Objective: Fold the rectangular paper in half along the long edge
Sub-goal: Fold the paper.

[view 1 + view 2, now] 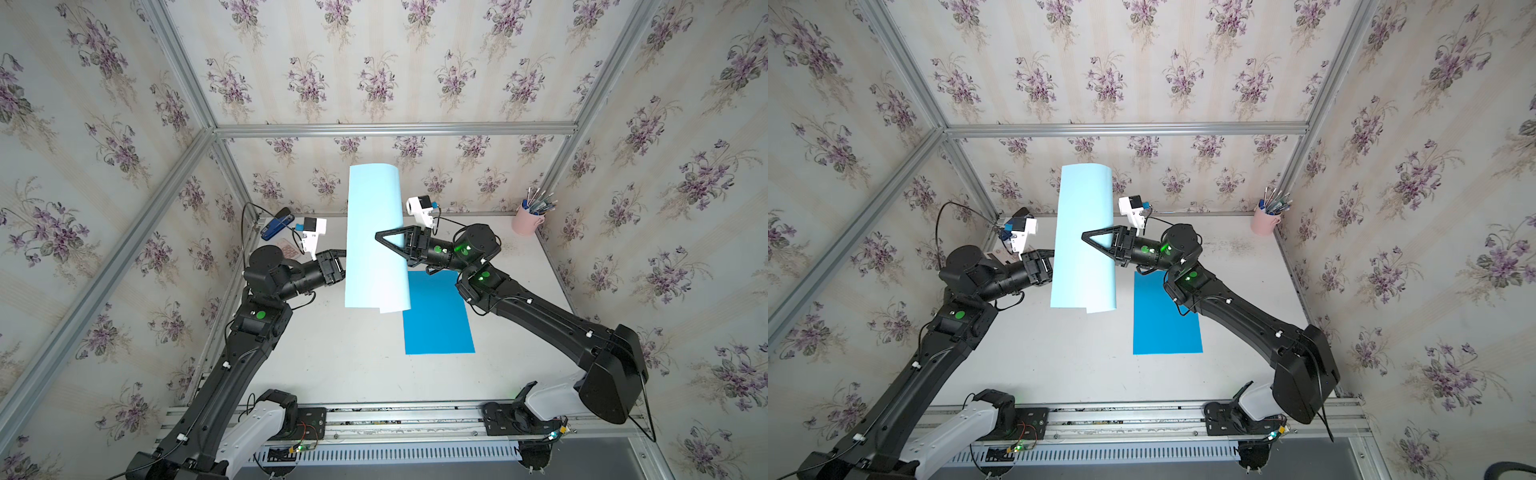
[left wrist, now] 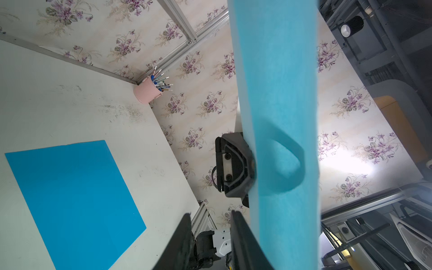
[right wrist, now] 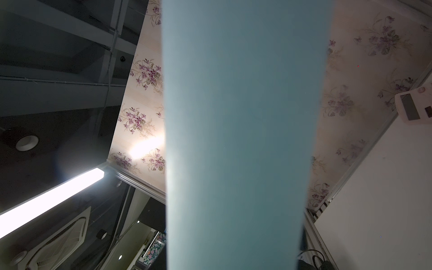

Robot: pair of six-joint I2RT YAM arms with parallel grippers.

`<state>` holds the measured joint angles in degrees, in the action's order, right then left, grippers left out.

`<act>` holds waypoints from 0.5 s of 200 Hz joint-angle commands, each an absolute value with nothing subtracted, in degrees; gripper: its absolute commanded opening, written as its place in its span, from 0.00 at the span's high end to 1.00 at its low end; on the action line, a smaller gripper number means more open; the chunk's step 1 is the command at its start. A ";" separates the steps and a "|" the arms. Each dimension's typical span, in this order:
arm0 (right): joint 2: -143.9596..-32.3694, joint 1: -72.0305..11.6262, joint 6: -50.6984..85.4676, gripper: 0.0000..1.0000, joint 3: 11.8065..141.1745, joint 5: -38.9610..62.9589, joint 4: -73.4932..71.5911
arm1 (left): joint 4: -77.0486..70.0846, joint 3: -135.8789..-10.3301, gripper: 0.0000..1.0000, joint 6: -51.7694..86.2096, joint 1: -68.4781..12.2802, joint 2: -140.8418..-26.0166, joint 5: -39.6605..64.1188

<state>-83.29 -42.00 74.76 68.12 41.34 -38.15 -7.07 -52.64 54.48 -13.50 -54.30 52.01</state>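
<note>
While the right gripper (image 1: 377, 237) pinches the curled light-blue paper (image 1: 370, 199) aloft, its long axis pointing at the far wall, the left gripper (image 2: 210, 213), jaws part-open and empty, sits against its left long edge.

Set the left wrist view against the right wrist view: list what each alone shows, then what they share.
Left wrist only: the dark blue sheet flat on the table, and the pink pen cup in the corner. Right wrist only: a lit strip light and a white device near the wall. Shared: the light blue paper, lifted off the table and filling the middle, and the floral wallpaper.
</note>
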 commanded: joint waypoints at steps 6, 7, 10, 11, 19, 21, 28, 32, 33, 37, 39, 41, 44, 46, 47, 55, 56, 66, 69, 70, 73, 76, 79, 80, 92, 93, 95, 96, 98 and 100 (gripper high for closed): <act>-83.84 -41.97 72.34 0.58 68.82 40.83 -36.13 | -5.73 -53.77 0.68 52.52 -14.62 -54.32 50.40; -83.84 -41.99 72.34 0.58 68.82 40.80 -36.13 | -5.64 -53.83 0.68 52.50 -14.60 -54.32 50.38; -83.92 -41.95 72.27 0.58 68.82 40.82 -36.05 | -5.41 -53.91 0.68 52.35 -14.71 -54.32 50.23; -83.89 -41.94 72.21 0.58 68.82 40.84 -36.04 | -5.38 -53.98 0.68 52.32 -14.74 -54.32 50.21; -84.02 -41.92 71.98 0.58 68.82 40.82 -36.00 | -4.57 -54.34 0.68 51.92 -14.98 -54.25 49.97; -84.02 -41.92 71.87 0.58 68.82 40.86 -35.94 | -4.40 -54.46 0.68 51.83 -14.99 -54.30 49.96; -84.00 -41.92 71.44 0.58 68.69 40.66 -35.37 | -3.99 -54.73 0.68 51.55 -15.21 -54.23 49.93; -84.02 -41.97 71.10 0.58 68.65 40.52 -35.04 | -3.80 -54.79 0.68 51.55 -15.29 -54.18 49.92; -84.02 -41.99 71.06 0.58 68.60 40.52 -35.01 | -3.74 -54.82 0.68 51.53 -15.29 -54.21 49.92; -83.92 -41.88 70.86 0.58 68.56 40.47 -34.84 | -3.57 -54.97 0.68 51.42 -15.29 -54.14 49.87; -83.93 -41.85 70.76 0.58 68.51 40.42 -34.77 | -3.46 -55.01 0.68 51.37 -15.29 -54.14 49.87; -83.93 -41.84 70.62 0.58 68.50 40.43 -34.66 | -3.26 -55.08 0.67 51.34 -15.31 -54.14 49.84; -83.89 -41.84 70.48 0.58 68.49 40.43 -34.41 | -3.01 -55.21 0.67 51.21 -15.34 -54.06 49.79; -83.86 -41.77 70.36 0.58 68.47 40.39 -34.31 | -2.82 -55.31 0.67 51.12 -15.33 -54.06 49.82; -83.81 -41.76 70.33 0.58 68.47 40.36 -34.25 | -2.68 -55.38 0.67 51.09 -15.35 -54.05 49.78; -83.68 -41.68 69.85 0.58 68.31 40.19 -33.86 | -1.75 -55.77 0.67 50.61 -15.45 -53.92 49.66; -83.63 -41.67 69.77 0.58 68.30 40.13 -33.76 | -1.58 -55.84 0.67 50.53 -15.46 -53.90 49.61; -83.44 -41.51 69.28 0.58 68.21 39.86 -32.93 | -0.86 -56.14 0.67 50.19 -15.63 -53.63 49.64; -83.41 -41.42 69.21 0.58 68.16 39.74 -32.86 | -0.56 -56.16 0.67 50.04 -15.64 -53.54 49.53; -83.37 -41.41 69.19 0.58 68.14 39.69 -32.86 | -0.41 -56.16 0.67 49.98 -15.60 -53.49 49.55; -83.29 -41.40 69.03 0.58 68.10 39.66 -32.72 | -0.03 -56.30 0.67 49.81 -15.70 -53.40 49.37; -83.25 -41.32 69.05 0.58 68.06 39.60 -32.62 | 0.34 -56.44 0.67 49.57 -15.72 -53.31 49.28; -83.23 -41.32 68.95 0.58 68.05 39.56 -32.57 | 0.77 -56.55 0.67 49.38 -15.76 -53.27 49.24; -83.19 -41.31 68.93 0.58 68.04 39.55 -32.50 | 0.91 -56.58 0.67 49.30 -15.79 -53.22 49.23; -82.98 -41.20 68.42 0.58 68.12 39.17 -31.72 | 2.23 -56.69 0.67 48.58 -15.97 -52.84 48.87; -82.97 -41.16 68.36 0.58 68.12 39.14 -31.68 | 2.30 -56.69 0.67 48.55 -15.99 -52.83 48.83; -82.90 -41.10 68.22 0.58 68.12 39.07 -31.54 | 2.42 -56.69 0.67 48.52 -15.99 -52.69 48.79; -82.94 -41.07 68.21 0.58 68.12 39.05 -31.50 | 2.53 -56.65 0.67 48.48 -15.99 -52.67 48.79; -82.83 -41.12 68.12 0.58 68.14 38.96 -31.39 | 2.61 -56.63 0.67 48.44 -16.00 -52.54 48.69; -82.71 -41.13 68.03 0.58 68.16 38.88 -31.23 | 2.67 -56.61 0.67 48.36 -16.00 -52.44 48.63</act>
<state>-83.57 -41.28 70.11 67.99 39.81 -32.21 0.38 -56.21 50.74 -15.77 -53.21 49.45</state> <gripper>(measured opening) 0.417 0.331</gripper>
